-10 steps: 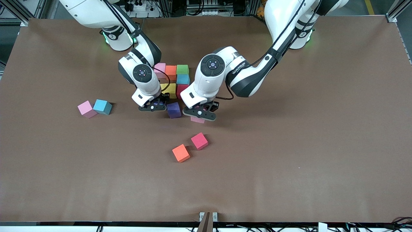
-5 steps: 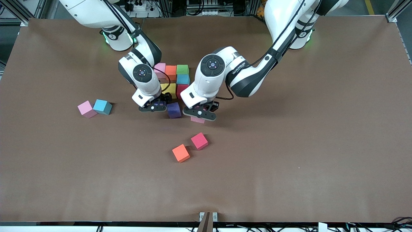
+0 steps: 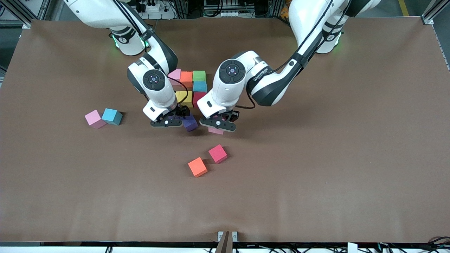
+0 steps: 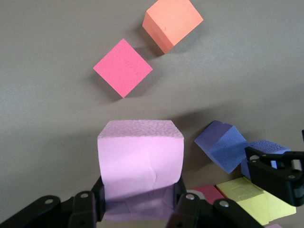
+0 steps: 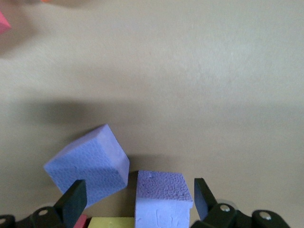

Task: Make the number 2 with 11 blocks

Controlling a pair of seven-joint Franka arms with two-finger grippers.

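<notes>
Left gripper (image 3: 217,125): from my seat I see its jaws clenched on a pale pink block (image 4: 140,161), which fills the gap between the fingers (image 4: 93,202). It sits high over the table (image 3: 316,158), just beside the cluster on the side toward the left arm's end.

Right gripper (image 3: 168,122): jaws spread wide, gripping nothing. In the right wrist view a purple block (image 5: 164,199) stands between the two fingers (image 5: 73,199), with a gap showing on each side.

Second purple block (image 3: 190,122): I see it tilted, just beside the released one, lying between the two grippers.

The number 2 (image 3: 191,86): only partly built. I can make out a row of pink, orange and green, then a light blue one under the green, then yellow and crimson nearer the camera; both wrists hide parts of it.

Count of loose blocks: I count four away from the cluster. A pale pink cube (image 3: 94,118) and a light blue cube (image 3: 112,116) touch each other toward the right arm's end of the table. An orange cube (image 3: 197,167) and a hot-pink cube (image 3: 218,154) lie near each other, nearer the camera than the grippers.

Count by colour, visible: two purple, two orange, two light blue, three pale pink, one green, one crimson, one hot-pink; how many yellow I cannot tell.
</notes>
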